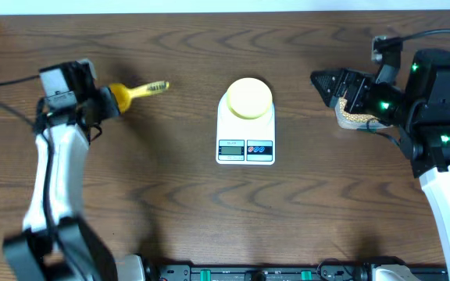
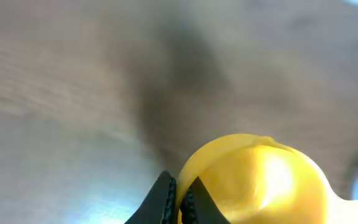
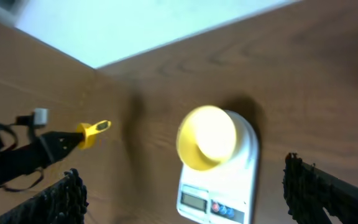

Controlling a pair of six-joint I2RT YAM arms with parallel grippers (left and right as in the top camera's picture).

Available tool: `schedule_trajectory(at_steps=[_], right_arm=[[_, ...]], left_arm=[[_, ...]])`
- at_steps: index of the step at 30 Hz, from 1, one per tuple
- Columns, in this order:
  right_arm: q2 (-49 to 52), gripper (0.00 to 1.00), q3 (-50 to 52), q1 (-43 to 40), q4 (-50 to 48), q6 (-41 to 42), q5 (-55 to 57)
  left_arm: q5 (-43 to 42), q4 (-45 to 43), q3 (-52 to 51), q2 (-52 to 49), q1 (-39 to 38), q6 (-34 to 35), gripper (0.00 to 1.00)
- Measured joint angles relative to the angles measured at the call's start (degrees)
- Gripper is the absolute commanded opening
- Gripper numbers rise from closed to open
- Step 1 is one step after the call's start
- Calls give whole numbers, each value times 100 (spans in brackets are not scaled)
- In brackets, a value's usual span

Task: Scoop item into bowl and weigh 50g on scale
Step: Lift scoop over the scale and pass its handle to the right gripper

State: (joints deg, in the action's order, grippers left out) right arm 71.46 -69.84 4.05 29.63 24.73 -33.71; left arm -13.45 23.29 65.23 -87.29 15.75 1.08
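Scoop (image 2: 260, 180) shows in the lower right of the left wrist view, its rim clamped in the left gripper (image 2: 180, 200), well left of the scale (image 1: 246, 136). The right gripper (image 1: 320, 80) hangs right of the scale, jaws wide apart, over the tub (image 1: 340, 119). The bowl (image 1: 249, 97) sits on the scale and looks empty. The beans (image 1: 358, 118) lie in the tub. Judging by this, only the setup is done; scooping, pouring and weighing to 50g all remain.

Overhead straight down, left wrist tight on scoop (image 2: 260, 180), right wrist shares scale (image 3: 219, 186) with overhead
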Motion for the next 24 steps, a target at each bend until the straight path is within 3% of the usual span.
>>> schedule_trajectory(at_steps=[6, 15, 18, 20, 24], right_arm=[[68, 99, -72, 483, -422, 50, -369], [1032, 99, -105, 911, -1021, 251, -1823], [1370, 98, -105, 905, -1759, 553, -2839], [1517, 86, -107, 903, -2020, 750, -3351], [1652, 92, -109, 903, -2094, 1069, -3875]], left_arm=[[-1034, 70, 50, 935, -605, 496, 7], [-1563, 116, 50, 997, -2057, 750, 7], [-1646, 192, 50, 994, -2253, 638, 7], [-1694, 229, 50, 992, -2297, 590, 7], [-1803, 293, 50, 992, -2306, 505, 7]])
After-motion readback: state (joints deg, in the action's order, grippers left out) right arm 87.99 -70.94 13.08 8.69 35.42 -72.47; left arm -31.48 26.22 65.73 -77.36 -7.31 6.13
